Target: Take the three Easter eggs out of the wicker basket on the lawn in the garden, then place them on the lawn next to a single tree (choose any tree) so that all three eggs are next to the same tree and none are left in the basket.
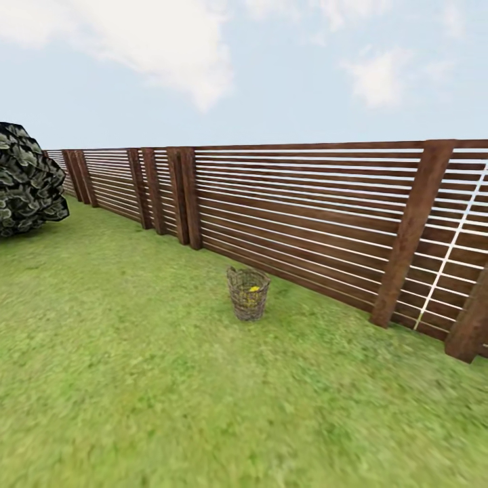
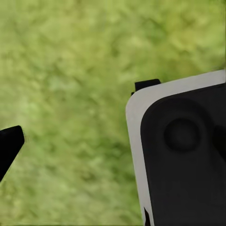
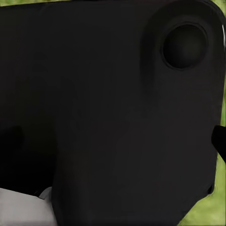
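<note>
The brown wicker basket [image 1: 248, 293] stands upright on the lawn [image 1: 135, 379], some way ahead and a little in front of the fence. Through its see-through weave I see one bright yellow Easter egg [image 1: 254, 289] inside; any others in it are too small to make out. The tree is out of view. In the left wrist view a black fingertip [image 2: 9, 146] of my left gripper hangs over blurred grass. In the right wrist view a black fingertip [image 3: 219, 141] pokes out past a dark part of my own body [image 3: 103, 117]. Nothing shows between the fingers.
A long brown slatted wooden fence [image 1: 305, 217] runs from the far left to the near right behind the basket. A dark leafy bush [image 1: 27, 179] sits at the left edge. Open grass lies between me and the basket. A white-and-black part of my body [image 2: 183, 155] is in the left wrist view.
</note>
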